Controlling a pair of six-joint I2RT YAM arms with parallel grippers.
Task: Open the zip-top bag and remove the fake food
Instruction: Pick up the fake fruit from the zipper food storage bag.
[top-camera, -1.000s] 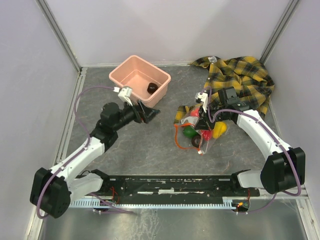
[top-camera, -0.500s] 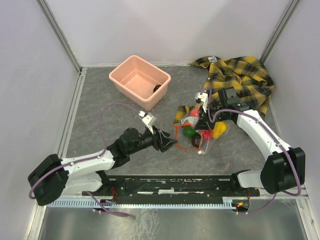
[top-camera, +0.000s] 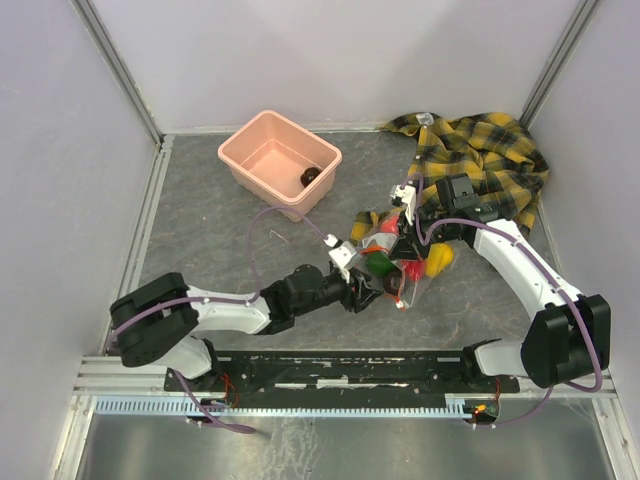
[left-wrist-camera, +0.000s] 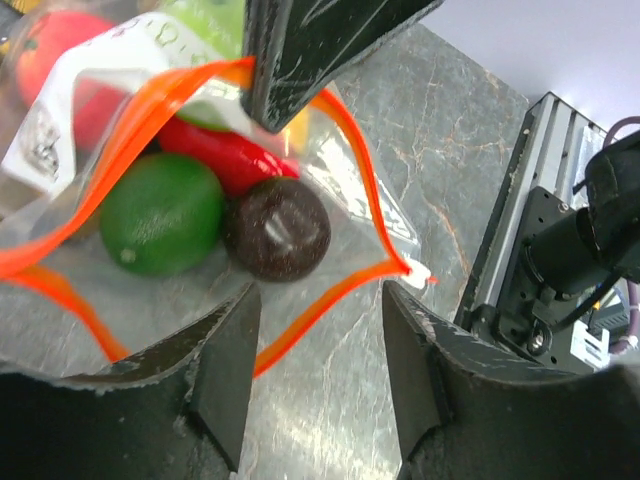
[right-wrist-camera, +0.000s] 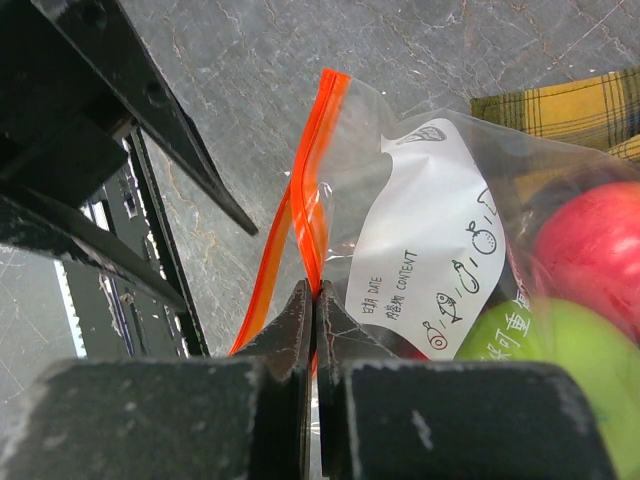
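Observation:
The zip-top bag (top-camera: 392, 282) lies mid-table with its orange-red mouth (left-wrist-camera: 330, 290) spread open. Inside it is fake food: a green fruit (left-wrist-camera: 160, 212), a brown one (left-wrist-camera: 277, 228) and a red one (left-wrist-camera: 225, 158). A yellow piece (top-camera: 438, 260) shows at the bag's right side. My right gripper (right-wrist-camera: 315, 295) is shut on the orange zip strip (right-wrist-camera: 312, 215) and holds the upper lip up. My left gripper (left-wrist-camera: 320, 300) stands open at the mouth, low over the table, and the lower strip runs beyond its fingers. It sits at the bag's near left edge (top-camera: 365, 290).
A pink tub (top-camera: 262, 140) at the back left holds one dark brown fruit (top-camera: 310, 177). A yellow-and-black plaid shirt (top-camera: 490, 150) is heaped at the back right, just behind the bag. White walls close in three sides. The arms' base rail (top-camera: 340, 372) runs along the front.
My left arm has swung from beside the pink tub forward and right to the bag's mouth, and its jaws have narrowed. The right arm and the bag have stayed put.

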